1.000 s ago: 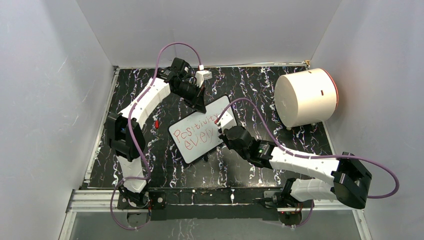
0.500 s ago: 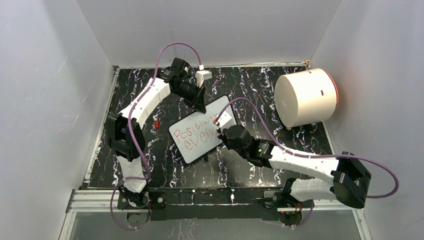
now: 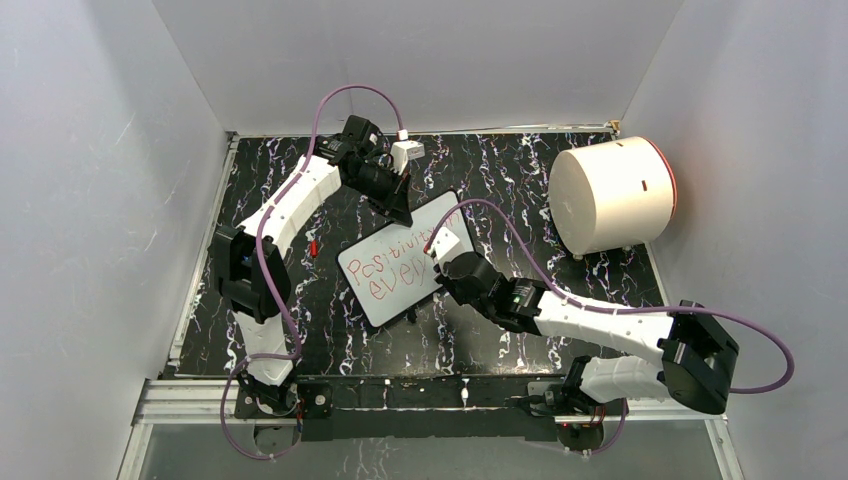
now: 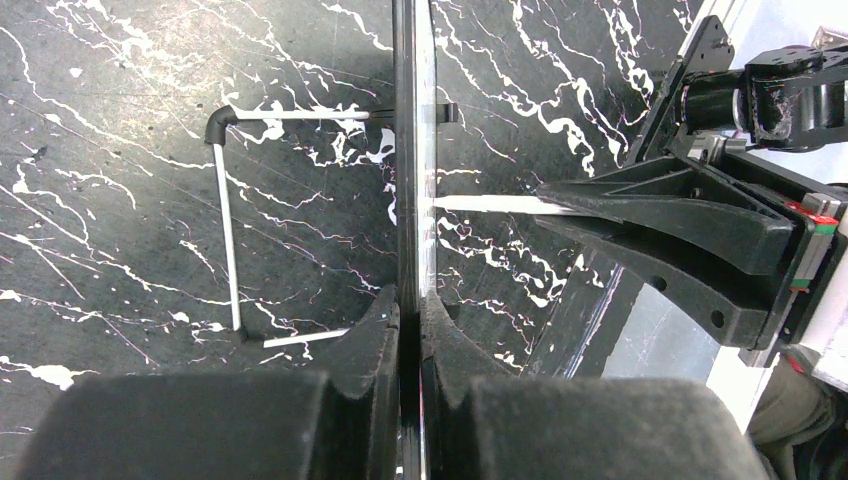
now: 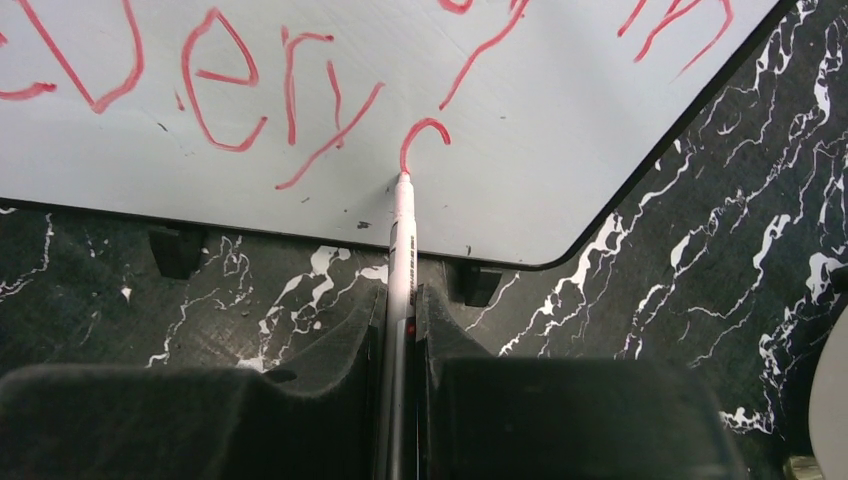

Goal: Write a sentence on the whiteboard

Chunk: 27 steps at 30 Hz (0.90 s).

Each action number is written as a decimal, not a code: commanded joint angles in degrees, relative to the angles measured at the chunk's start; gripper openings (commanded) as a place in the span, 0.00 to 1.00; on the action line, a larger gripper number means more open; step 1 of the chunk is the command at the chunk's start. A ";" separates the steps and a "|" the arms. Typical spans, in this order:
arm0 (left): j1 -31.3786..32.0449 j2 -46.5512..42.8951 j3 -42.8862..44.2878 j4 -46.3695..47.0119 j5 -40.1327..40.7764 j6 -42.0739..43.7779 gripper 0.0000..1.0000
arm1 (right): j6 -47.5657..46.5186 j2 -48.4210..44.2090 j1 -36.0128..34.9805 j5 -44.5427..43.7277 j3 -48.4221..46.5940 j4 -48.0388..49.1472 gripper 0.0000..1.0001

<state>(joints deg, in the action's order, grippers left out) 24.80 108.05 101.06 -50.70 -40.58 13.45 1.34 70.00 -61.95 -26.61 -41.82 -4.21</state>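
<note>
The scene holds two arms, one whiteboard, one marker and one large white cylinder, all on a black marbled table. The left arm rises along the left side, bends at the elbow and reaches right toward the table centre. The left gripper is closed tight on the far edge of the whiteboard, which appears edge-on between its fingers in the left wrist view. The whiteboard sits at the table centre, turned at an angle. The sentence reads "Positivity in" above "every" in red, with one short curved stroke begun after "every". The right arm swings out to the right from its base, its forearm stretched low and leftward to the board's near right side. The right gripper is clamped on the marker, whose tip touches the board at the lower end of that stroke. The cylinder lies at far right, well apart.
</note>
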 commanded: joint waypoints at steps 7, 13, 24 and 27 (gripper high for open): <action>2.63 1.90 -1.19 -4.41 3.34 2.85 0.00 | 0.15 -1.14 -0.05 -5.13 -1.67 1.54 0.00; 2.63 2.04 -1.30 -4.41 3.55 2.87 0.00 | 0.15 -1.54 -0.01 -4.70 -1.75 3.76 0.00; 2.61 2.17 -1.18 -4.32 3.66 2.81 0.00 | -0.67 -5.39 -0.01 -6.90 -1.24 8.63 0.00; 2.63 2.08 -1.21 -4.32 3.67 2.81 0.00 | -0.90 -4.56 0.00 -7.54 -1.96 8.69 0.00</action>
<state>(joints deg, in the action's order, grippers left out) 25.69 108.12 101.12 -50.76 -40.84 13.52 1.19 65.47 -61.95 -32.01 -41.78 0.69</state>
